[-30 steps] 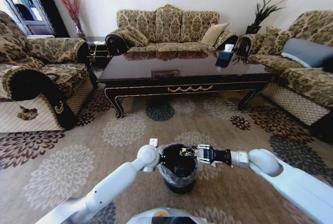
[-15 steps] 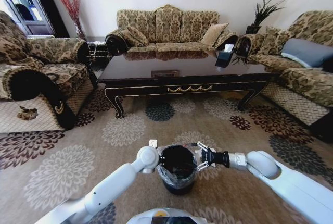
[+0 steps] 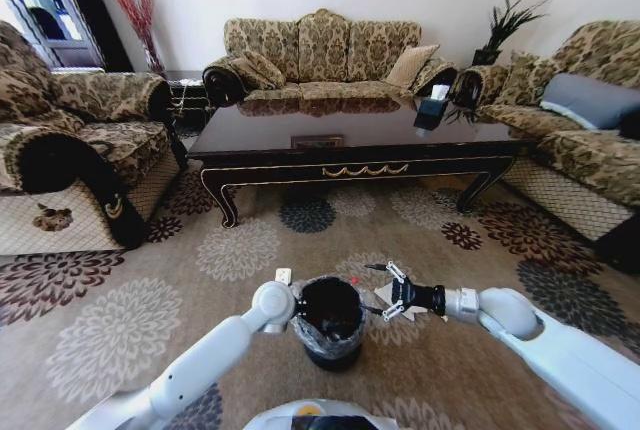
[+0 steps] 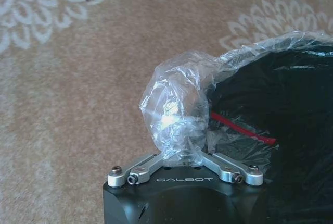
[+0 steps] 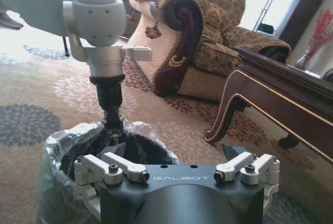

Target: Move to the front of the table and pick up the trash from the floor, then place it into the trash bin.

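The trash bin [image 3: 327, 338], black with a clear liner, stands on the carpet just in front of me. My left gripper [image 3: 296, 311] is shut on a bunched fold of the liner [image 4: 177, 114] at the bin's left rim; the right wrist view shows it reaching down onto that rim [image 5: 113, 125]. A thin red strip [image 4: 239, 128] lies inside the bin. My right gripper [image 3: 379, 290] hovers just right of the bin above rim height, open and holding nothing. The table [image 3: 360, 168] stands farther ahead across the carpet. The trash is on the floor just right of the bin.
A sofa [image 3: 320, 50] sits behind the table, with armchairs on the left [image 3: 80, 150] and right [image 3: 590, 140]. A dark box [image 3: 432, 110] stands on the table's right end. Patterned carpet [image 3: 240, 250] lies open between the bin and the table.
My right gripper was over the bin with a small item in it. It opened and has drawn back to the right, empty. The bin and my left gripper have shifted slightly left.
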Motion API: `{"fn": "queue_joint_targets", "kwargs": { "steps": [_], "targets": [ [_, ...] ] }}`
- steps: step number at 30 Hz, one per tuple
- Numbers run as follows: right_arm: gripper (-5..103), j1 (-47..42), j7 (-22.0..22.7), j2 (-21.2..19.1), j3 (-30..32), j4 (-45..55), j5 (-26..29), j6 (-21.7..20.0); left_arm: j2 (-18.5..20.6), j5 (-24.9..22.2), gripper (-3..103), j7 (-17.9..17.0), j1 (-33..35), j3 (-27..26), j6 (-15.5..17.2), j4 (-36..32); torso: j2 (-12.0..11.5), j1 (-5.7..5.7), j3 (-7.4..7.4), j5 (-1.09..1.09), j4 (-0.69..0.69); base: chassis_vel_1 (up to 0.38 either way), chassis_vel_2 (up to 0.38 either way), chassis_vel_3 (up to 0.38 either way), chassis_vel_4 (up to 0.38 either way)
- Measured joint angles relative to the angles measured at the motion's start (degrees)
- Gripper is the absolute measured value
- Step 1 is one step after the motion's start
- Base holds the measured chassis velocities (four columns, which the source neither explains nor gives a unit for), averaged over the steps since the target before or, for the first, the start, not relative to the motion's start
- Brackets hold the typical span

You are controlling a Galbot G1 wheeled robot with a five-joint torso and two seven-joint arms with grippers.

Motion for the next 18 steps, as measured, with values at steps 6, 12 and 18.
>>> {"fn": "queue_joint_targets", "kwargs": {
  "steps": [6, 12, 18],
  "targets": [
    [100, 0.9, -1.86, 1.66, 0.57, -8.75, 5.02, -0.4, 1.85, 0.07, 0, 0.63, 2.81, -4.88, 0.0, -1.43, 0.0, 0.0, 0.0, 0.01, -0.01, 0.0, 0.0, 0.0, 0.0],
    [100, 2.44, -5.38, 3.96, 0.96, -22.14, 5.99, 1.37, 3.95, 0.22, 0, 1.03, 4.87, -8.03, 0.0, -2.77, 0.0, 0.0, 0.0, 0.01, -0.01, 0.0, 0.0, 0.0, 0.0],
    [100, 3.95, -7.41, 6.39, 0.71, -31.45, 6.65, 2.18, 5.15, -0.6, 0, 1.12, 5.38, -9.45, 0.0, -3.91, 0.0, 0.0, 0.0, 0.01, -0.01, 0.0, 0.0, 0.0, 0.0]
  ]
}}
